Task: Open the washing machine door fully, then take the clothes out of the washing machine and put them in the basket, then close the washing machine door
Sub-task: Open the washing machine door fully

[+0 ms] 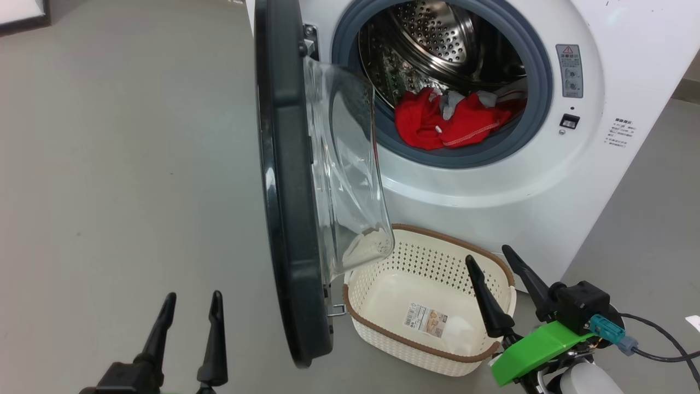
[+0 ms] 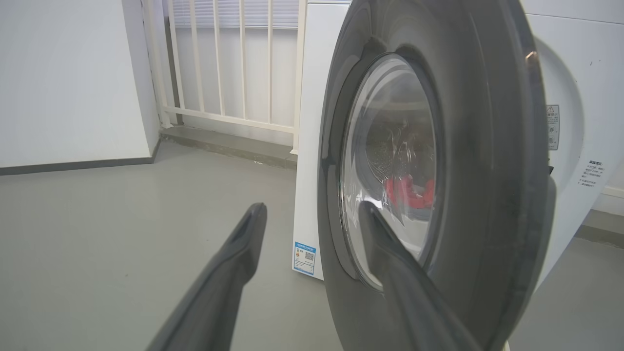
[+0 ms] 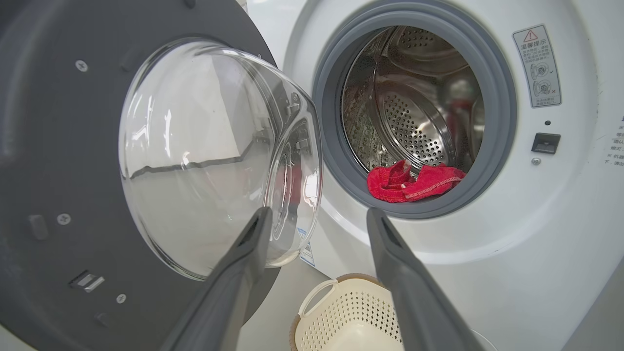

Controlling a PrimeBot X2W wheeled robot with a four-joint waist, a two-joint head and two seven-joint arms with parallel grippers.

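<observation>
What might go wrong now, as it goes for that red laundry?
1. The glass bulge of the washing machine door hangs close above the left end of the basket. A carried garment, or the open right gripper, might catch on it.
2. The clothes lie bunched together on the grey rubber ring. Pulling one could drag another out, past the basket and onto the floor.
</observation>
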